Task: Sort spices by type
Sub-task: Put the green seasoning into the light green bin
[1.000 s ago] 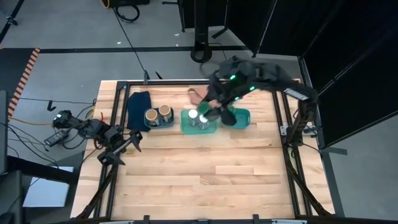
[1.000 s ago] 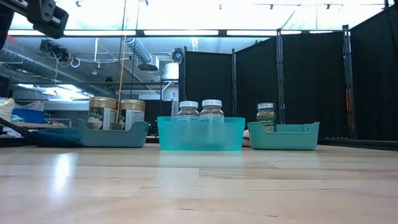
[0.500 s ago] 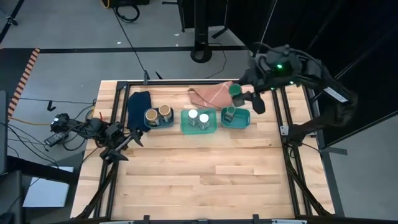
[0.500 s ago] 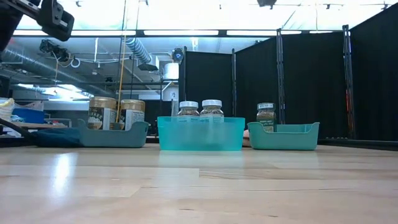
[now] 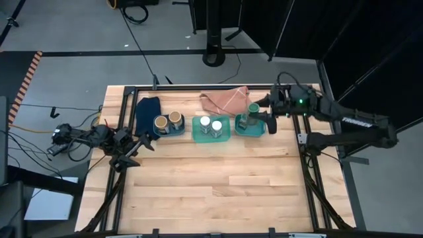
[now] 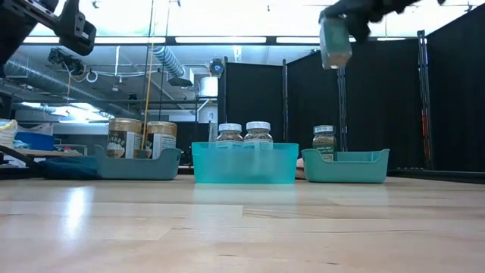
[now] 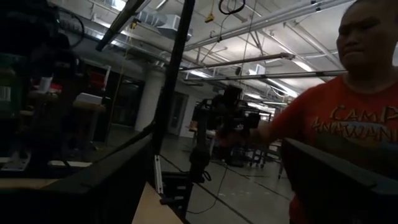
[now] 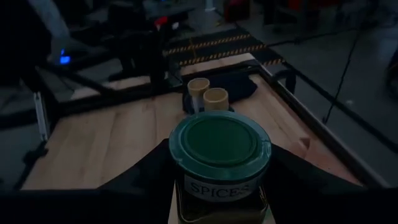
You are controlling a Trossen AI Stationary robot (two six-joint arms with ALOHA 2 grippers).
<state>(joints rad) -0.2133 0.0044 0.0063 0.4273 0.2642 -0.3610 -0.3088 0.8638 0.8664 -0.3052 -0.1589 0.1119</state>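
Right gripper [image 5: 258,111] pinches a green-lidded round glass spice jar [image 8: 219,163] in the air above the right-hand teal plastic tray [image 5: 259,129].

That tray already holds the other green-lidded jar [image 6: 324,142]. Beside it, the middle teal tray [image 5: 211,137] holds two white-lidded jars [image 5: 211,124], and beyond that the grey-blue tray [image 5: 170,133] holds two tan-lidded jars [image 5: 168,121]. The left gripper [image 5: 147,143] waits far from the right-hand tray, at the table's opposite edge, fingers spread wide and empty.
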